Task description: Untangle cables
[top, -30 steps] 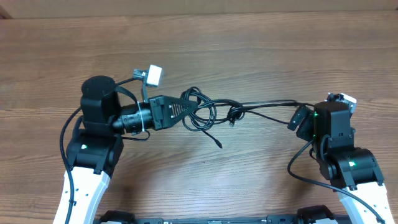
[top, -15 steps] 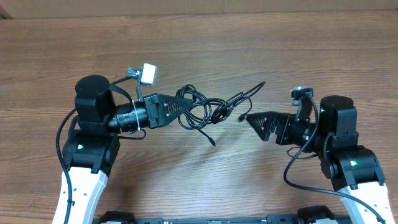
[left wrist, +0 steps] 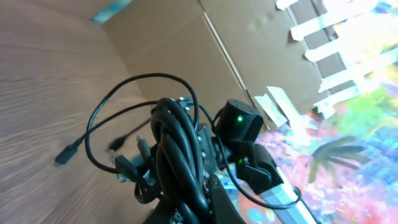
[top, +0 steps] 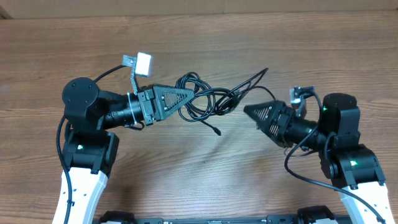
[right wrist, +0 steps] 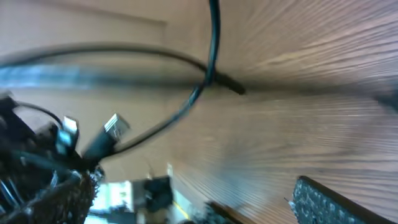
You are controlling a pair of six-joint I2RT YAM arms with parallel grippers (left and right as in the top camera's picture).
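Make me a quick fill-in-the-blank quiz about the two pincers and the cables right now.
1. The left pincer is ____ on the bundle of cables.
2. The right pincer stands ____, gripping nothing.
3. The table under them shows a ____ grain.
Missing words: shut; open; wood.

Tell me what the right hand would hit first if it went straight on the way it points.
Most likely the cables, whose loose loops sit just ahead of the right hand; the left hand grips their other side. Height is hard to judge, so it might pass underneath.
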